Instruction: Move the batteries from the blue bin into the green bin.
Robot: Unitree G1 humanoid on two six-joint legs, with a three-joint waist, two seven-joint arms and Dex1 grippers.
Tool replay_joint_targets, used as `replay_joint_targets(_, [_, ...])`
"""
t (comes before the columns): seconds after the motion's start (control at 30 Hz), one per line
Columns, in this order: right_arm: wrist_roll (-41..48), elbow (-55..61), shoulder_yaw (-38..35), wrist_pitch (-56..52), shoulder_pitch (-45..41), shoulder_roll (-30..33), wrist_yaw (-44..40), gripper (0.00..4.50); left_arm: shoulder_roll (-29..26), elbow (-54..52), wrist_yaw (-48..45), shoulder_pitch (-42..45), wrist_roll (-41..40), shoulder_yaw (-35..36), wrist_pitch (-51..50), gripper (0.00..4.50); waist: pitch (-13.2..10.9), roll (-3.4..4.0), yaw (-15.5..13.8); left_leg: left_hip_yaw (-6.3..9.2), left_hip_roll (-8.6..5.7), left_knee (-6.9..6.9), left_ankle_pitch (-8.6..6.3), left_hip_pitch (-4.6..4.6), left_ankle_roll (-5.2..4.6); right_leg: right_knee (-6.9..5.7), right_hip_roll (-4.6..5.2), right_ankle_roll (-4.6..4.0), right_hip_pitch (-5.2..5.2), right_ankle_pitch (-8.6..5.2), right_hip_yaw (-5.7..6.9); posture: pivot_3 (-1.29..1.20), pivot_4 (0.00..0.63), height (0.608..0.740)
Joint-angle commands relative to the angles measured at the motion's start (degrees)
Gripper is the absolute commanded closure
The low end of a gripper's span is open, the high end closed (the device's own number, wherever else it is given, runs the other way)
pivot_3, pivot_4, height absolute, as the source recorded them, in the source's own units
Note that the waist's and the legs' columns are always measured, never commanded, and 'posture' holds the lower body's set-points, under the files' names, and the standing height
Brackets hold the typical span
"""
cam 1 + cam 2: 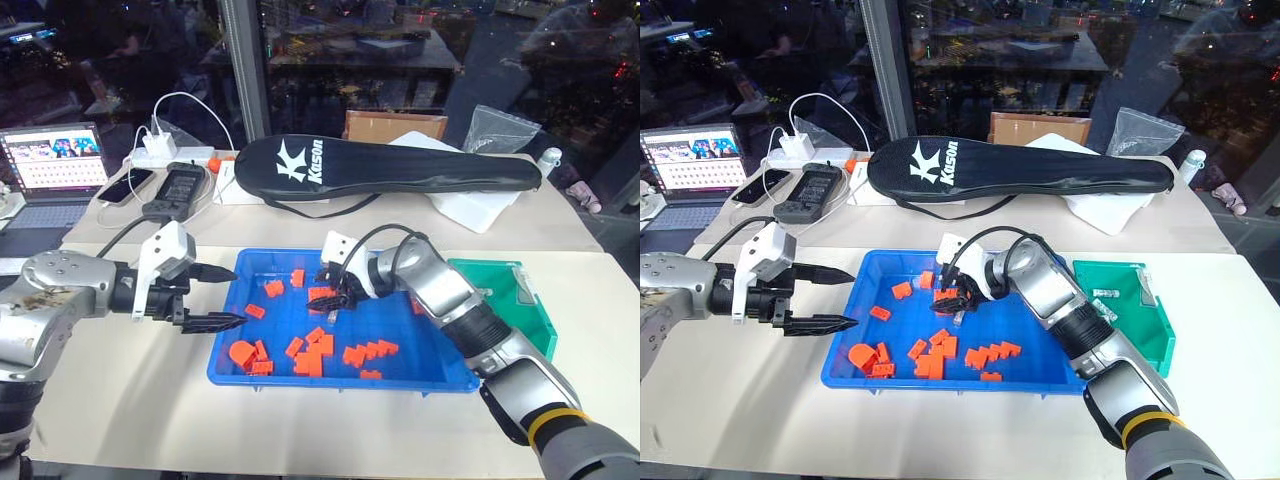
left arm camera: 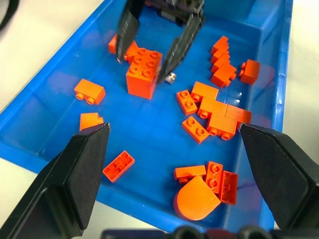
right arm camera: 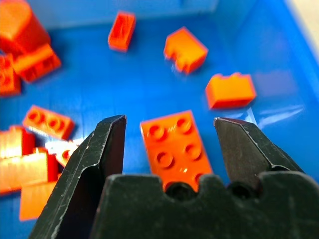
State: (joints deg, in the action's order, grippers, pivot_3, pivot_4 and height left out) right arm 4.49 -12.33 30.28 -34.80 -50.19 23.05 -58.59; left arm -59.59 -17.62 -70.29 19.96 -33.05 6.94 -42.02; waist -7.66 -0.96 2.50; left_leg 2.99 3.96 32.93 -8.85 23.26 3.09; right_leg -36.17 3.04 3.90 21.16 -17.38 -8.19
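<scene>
The blue bin [image 1: 330, 381] lies mid-table, strewn with orange bricks [image 1: 315, 358]. My right gripper [image 1: 328, 295] is low inside it, open, its two fingers [image 2: 175, 47] straddling a larger orange brick [image 3: 174, 147] with a gap on each side. One small silvery battery [image 2: 171, 76] lies on the bin floor right beside one of those fingers. The green bin [image 1: 540, 318] stands against the blue bin's right side, with small silvery batteries [image 1: 1102, 294] inside. My left gripper [image 1: 228, 297] hovers open at the blue bin's left rim, holding nothing.
Behind the bins lie a black racket case [image 1: 390, 165], a cardboard box [image 1: 395, 124] and a clear bag [image 1: 500, 128]. A laptop [image 1: 55, 165], phones [image 1: 172, 190] and a power strip with cables [image 1: 165, 155] sit at the back left. Bare table runs along the front.
</scene>
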Motion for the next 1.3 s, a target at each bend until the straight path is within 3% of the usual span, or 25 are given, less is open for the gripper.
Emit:
replay_joint_targets(0.03, [-1.8, -2.5, -0.3, 2.4, 0.4, -1.1, 0.8, 1.20, -1.1, -1.3, 0.2, 0.5, -0.8, 1.3, 0.2, 0.00, 0.0, 0.00, 0.0, 0.00, 0.00, 0.00, 0.00, -0.01, 0.00, 0.00, 0.00, 0.00, 0.00, 0.00, 0.00, 0.00, 0.150, 0.740])
replay_joint_targets(0.07, [-2.6, -3.7, -0.2, 3.0, 0.4, -1.5, 1.5, 1.20, -1.0, -1.3, 0.3, 0.6, -0.8, 1.2, 0.1, 0.00, 0.0, 0.00, 0.1, 0.00, 0.00, -0.01, 0.00, -0.03, 0.00, -0.01, -0.01, 0.00, -0.01, 0.00, 0.00, 0.00, 0.150, 0.740])
replay_joint_targets(0.17, [-1.5, -4.5, -3.3, 3.6, -0.2, -2.7, 2.1, 1.89, -0.7, -1.1, 0.1, 1.3, -0.8, 0.5, 0.3, 0.00, 0.0, 0.00, 0.1, 0.00, 0.00, -0.01, 0.00, -0.02, 0.00, 0.00, 0.00, 0.00, -0.01, 0.00, 0.00, 0.00, 0.150, 0.740])
replay_joint_targets(0.27, [-0.9, -3.9, -5.0, 3.3, 0.1, -2.0, 1.6, 2.94, -0.5, -0.7, -0.2, 2.2, -0.7, -0.3, 0.5, 0.00, 0.0, 0.00, 0.1, 0.00, 0.00, -0.01, 0.00, 0.00, 0.00, -0.01, 0.00, -0.04, 0.01, 0.02, 0.00, 0.00, 0.150, 0.740])
replay_joint_targets(0.5, [2.1, 3.4, -11.4, -2.7, 2.3, 3.2, 0.1, 3.02, 0.5, 2.9, -1.8, 6.6, 0.4, -3.6, 2.2, 0.00, 0.0, 0.00, -0.1, 0.00, -0.01, 0.01, 0.00, 0.01, 0.00, 0.03, 0.00, -0.02, -0.03, 0.02, 0.01, 0.00, 0.150, 0.740])
replay_joint_targets(0.6, [1.5, 6.9, -13.8, -5.2, 4.8, 9.2, 0.2, 3.02, 1.4, 4.3, -2.2, 7.9, 1.1, -5.0, 3.2, 0.00, 0.0, 0.00, -0.3, 0.01, -0.01, -0.01, 0.00, 0.02, 0.00, 0.03, 0.00, -0.03, -0.04, 0.02, 0.02, 0.00, 0.150, 0.740])
replay_joint_targets(0.8, [1.7, 9.6, -16.3, -10.0, 8.4, 14.3, 2.4, 3.02, 2.9, 5.9, -2.9, 10.0, 2.6, -7.4, 5.0, 0.00, 0.0, -0.01, -0.1, 0.00, -0.01, -0.01, 0.00, 0.00, 0.00, 0.06, 0.00, 0.02, -0.03, -0.02, 0.02, 0.00, 0.150, 0.740])
replay_joint_targets(0.87, [1.1, 10.0, -16.3, -11.0, 8.4, 14.8, 3.7, 2.01, 3.4, 6.5, -3.2, 10.7, 2.8, -8.0, 5.1, 0.00, 0.0, -0.01, 0.2, 0.00, -0.01, -0.01, 0.00, 0.00, -0.01, 0.06, 0.00, 0.02, -0.03, -0.01, -0.01, 0.00, 0.150, 0.740])
replay_joint_targets(1.07, [3.2, 13.5, -15.2, -11.6, 5.5, 11.9, 3.7, 0.12, 3.3, 6.7, -3.5, 11.0, 2.9, -8.0, 4.9, 0.00, 0.0, -0.01, 0.3, 0.00, -0.01, 0.00, 0.00, 0.00, -0.01, 0.06, -0.01, 0.03, -0.02, -0.01, -0.02, 0.00, 0.150, 0.740])
replay_joint_targets(1.3, [3.5, 16.3, -8.3, -11.8, 5.3, 6.9, 1.7, 0.05, 2.6, 6.1, -3.4, 10.4, 2.7, -7.3, 4.5, 0.00, 0.0, -0.01, -0.1, 0.01, -0.01, 0.01, 0.00, 0.03, -0.01, 0.06, 0.00, 0.07, -0.05, -0.04, 0.00, 0.00, 0.150, 0.740])
